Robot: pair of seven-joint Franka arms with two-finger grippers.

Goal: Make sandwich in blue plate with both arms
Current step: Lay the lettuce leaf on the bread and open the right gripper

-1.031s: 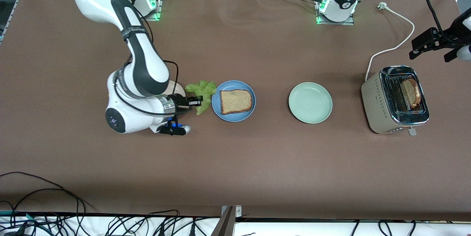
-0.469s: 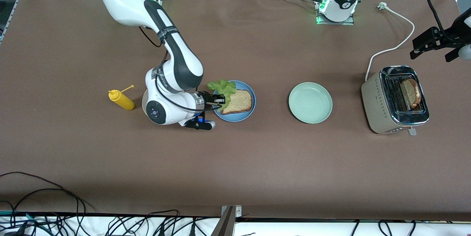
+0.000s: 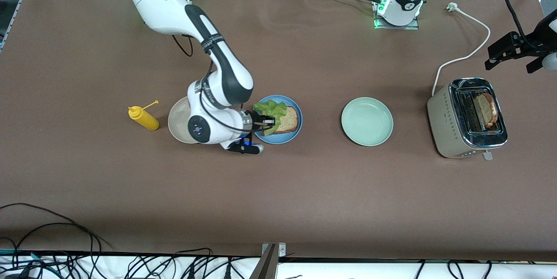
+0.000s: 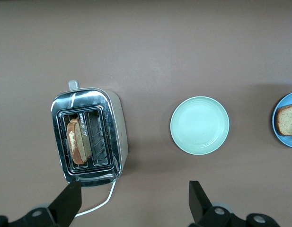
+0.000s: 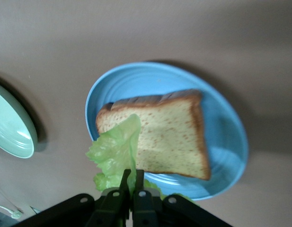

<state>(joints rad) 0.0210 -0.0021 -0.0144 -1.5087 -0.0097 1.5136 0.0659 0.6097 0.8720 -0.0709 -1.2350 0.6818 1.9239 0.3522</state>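
The blue plate [image 3: 290, 136] holds one brown bread slice [image 3: 290, 119]; both show in the right wrist view, plate [image 5: 221, 118] and slice [image 5: 169, 137]. My right gripper [image 3: 270, 121] is shut on the green lettuce leaf [image 3: 270, 109] and holds it over the bread's end toward the right arm; it shows in the right wrist view [image 5: 132, 176] with the leaf [image 5: 115, 149]. A second bread slice [image 3: 484, 110] stands in the toaster [image 3: 448, 118]. My left gripper [image 3: 509, 52] is open and empty, up over the table beside the toaster [image 4: 93, 137], its fingers [image 4: 70, 201] wide apart.
A pale green plate [image 3: 367, 121] lies between the blue plate and the toaster. A beige plate [image 3: 177, 120] sits partly under the right arm. A yellow squeeze bottle [image 3: 143, 118] lies beside it. The toaster's white cord [image 3: 465, 52] runs toward the left arm's base.
My right gripper has carried the lettuce from beside the beige plate toward the left arm's end, onto the bread. The beige plate and bottle came into view. The left arm has not moved.
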